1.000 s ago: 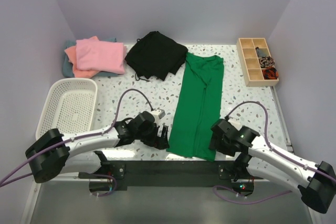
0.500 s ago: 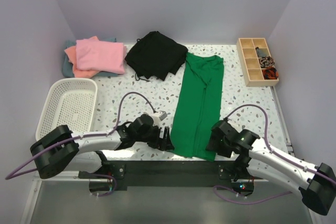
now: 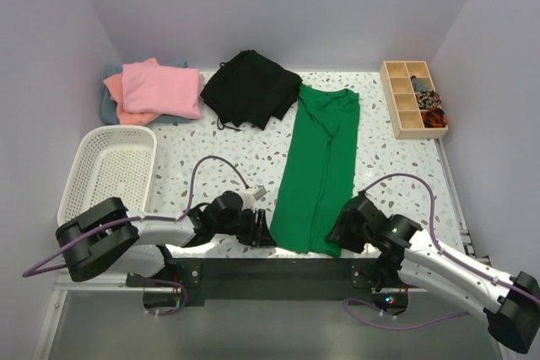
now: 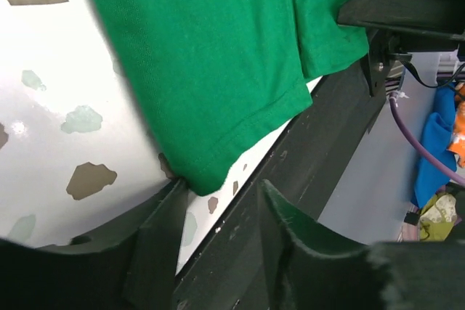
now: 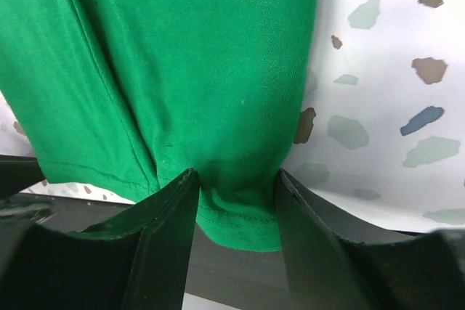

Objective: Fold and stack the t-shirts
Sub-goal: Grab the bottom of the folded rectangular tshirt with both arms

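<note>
here left gripper (image 4: 221, 192) and right gripper (image 5: 236, 177) gape, unclamped, at the green t-shirt (image 3: 321, 158) hem

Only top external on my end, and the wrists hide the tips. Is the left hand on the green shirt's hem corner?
Observer: In the left wrist view the left hand is open. The green shirt has its near-left hem corner right at the tip of one finger, and the rest of the gap holds no cloth.
Operator: Right side?
Observer: In the right wrist view the right hand is open too, and the near-right hem corner fills the gap between its fingers.
Operator: Pinched yet?
Observer: Not that I can see. The cloth lies flat between them, and the hem stitching isn't bunched.
</note>
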Tool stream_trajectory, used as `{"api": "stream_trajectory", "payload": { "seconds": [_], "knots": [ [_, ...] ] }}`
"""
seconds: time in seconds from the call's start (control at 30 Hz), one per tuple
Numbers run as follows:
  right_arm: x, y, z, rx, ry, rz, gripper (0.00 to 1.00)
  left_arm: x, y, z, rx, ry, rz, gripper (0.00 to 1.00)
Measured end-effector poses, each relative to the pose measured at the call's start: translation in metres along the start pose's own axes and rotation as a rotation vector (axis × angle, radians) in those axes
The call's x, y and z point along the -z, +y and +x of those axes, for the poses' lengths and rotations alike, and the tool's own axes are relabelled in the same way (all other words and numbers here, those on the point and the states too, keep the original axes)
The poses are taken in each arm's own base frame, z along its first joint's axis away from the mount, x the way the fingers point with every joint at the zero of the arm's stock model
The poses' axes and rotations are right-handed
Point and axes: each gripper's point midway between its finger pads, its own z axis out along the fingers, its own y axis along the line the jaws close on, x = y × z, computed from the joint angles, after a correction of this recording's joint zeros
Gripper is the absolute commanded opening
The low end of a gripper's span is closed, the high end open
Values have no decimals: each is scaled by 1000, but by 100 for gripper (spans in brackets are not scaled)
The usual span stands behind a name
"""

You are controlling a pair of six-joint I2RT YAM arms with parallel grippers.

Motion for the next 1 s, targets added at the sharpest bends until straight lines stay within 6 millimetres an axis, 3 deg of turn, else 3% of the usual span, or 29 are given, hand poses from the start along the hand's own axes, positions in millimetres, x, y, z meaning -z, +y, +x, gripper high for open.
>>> {"api": "stream_trajectory", "payload": {
  "seconds": [0.13,0.3,0.47,0.7,1.0],
  "knots": [
    [0,0,2,-10,5,-9,36,-6,-1,2,7,8,16,36],
    [-1,-9,3,-11,9,29,0,-10,2,3,12,15,8,19],
    [1,-15,2,-7,-1,58,0,-10,6,4,11,30,-29,5],
    [15,-12,-13,24,-61,76,0,-9,5,-9,-30,35,-95,0],
    [31,11,-41,90,-148,90,0,-16,-38,-60,-111,-33,-61,0]
  ]
}}
